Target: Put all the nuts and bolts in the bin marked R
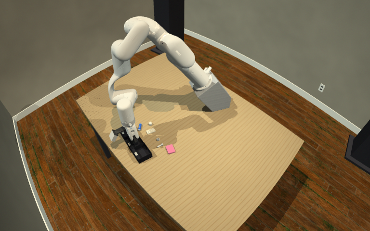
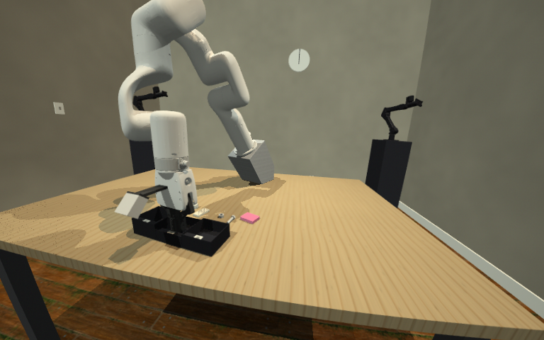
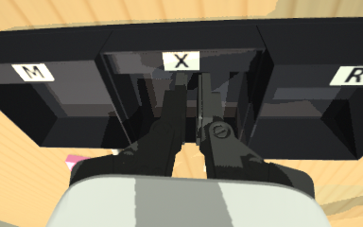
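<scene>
The gripper (image 1: 134, 141) (image 2: 176, 226) (image 3: 192, 88) is partly open, pinching nothing, with its fingertips down inside bin X (image 1: 131, 148) (image 2: 166, 238) (image 3: 142, 38). In the top view, the nut (image 1: 157, 139) (image 2: 220, 215) and bolt (image 1: 160, 145) (image 2: 231, 219) lie on the table toward its 3 o'clock; bin R (image 1: 124, 137) (image 2: 144, 230) (image 3: 307, 40) is at its 10 o'clock. Sorting appears unfinished, between grasps. The next move calls for a straight lift clear of the dividers, then spread fingers over the nut or bolt, avoiding the pink block (image 1: 170, 148) (image 2: 249, 217) (image 3: 76, 161).
</scene>
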Robot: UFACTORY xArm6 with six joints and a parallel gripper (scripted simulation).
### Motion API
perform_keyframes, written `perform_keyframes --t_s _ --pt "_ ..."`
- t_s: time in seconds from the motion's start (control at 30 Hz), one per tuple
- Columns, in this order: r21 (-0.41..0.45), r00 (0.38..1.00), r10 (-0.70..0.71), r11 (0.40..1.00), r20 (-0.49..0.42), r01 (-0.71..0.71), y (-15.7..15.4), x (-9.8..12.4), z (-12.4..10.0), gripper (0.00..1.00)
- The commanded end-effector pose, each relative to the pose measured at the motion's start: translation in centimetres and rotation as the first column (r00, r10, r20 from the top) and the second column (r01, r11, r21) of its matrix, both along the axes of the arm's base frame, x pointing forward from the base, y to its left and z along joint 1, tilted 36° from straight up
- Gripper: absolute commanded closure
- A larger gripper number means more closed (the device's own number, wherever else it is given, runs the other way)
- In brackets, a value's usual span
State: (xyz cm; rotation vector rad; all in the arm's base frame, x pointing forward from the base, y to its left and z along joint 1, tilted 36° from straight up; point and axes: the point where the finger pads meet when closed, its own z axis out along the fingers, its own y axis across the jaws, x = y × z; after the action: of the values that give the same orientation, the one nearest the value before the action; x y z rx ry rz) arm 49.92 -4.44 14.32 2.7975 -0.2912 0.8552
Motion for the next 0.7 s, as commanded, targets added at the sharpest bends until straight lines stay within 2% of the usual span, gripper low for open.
perform_keyframes --t_s 0.0,0.67 --pt "0.0 1.0 0.001 1.0 0.003 -0.001 0.0 0.1 0.1 0.93" --pt "0.0 1.0 0.001 1.0 0.003 -0.001 0.6 -1.2 2.1 0.93"
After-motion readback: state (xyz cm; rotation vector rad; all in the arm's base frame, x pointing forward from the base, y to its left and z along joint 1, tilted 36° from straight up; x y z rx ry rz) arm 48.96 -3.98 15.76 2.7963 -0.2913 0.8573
